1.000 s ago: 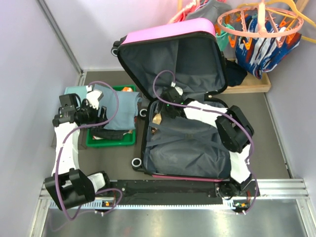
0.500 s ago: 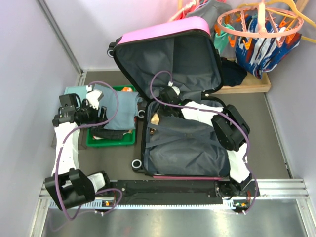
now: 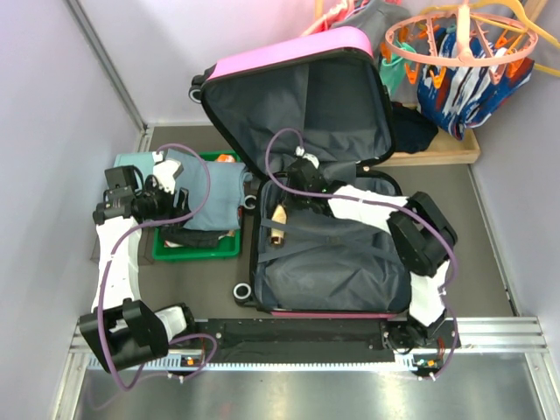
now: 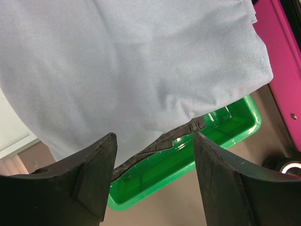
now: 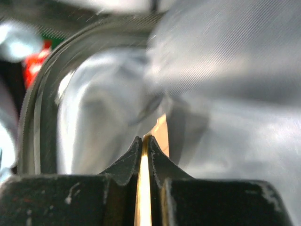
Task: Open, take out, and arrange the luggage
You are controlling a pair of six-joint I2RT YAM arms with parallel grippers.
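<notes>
The luggage (image 3: 297, 59), a hot-pink hard-shell suitcase, lies open with its lid propped up at the back and grey lining (image 3: 337, 262) over the lower half. My right gripper (image 3: 293, 194) is inside the lower half's far left corner. In the right wrist view the right gripper (image 5: 146, 139) is shut on a thin tan item (image 5: 162, 129). The same tan item (image 3: 278, 219) shows beside the lining's left edge. My left gripper (image 3: 171, 197) hangs open over the green tray (image 3: 197, 251). The left wrist view shows the left gripper (image 4: 155, 174) empty above a pale blue garment (image 4: 141, 61).
The pale blue garment (image 3: 214, 188) and dark cloth fill the green tray (image 4: 188, 157), which sits against the suitcase's pink side (image 4: 282, 56) near a wheel (image 4: 288, 165). A pale-teal box (image 3: 131, 162) lies behind the left arm. Hangers (image 3: 464, 39) and clothes crowd a wooden tray (image 3: 446, 150) back right.
My right gripper has shut on the tan item and shifted slightly forward. The lid swung a little to the left. More of the tan item shows now. The left arm stayed still.
</notes>
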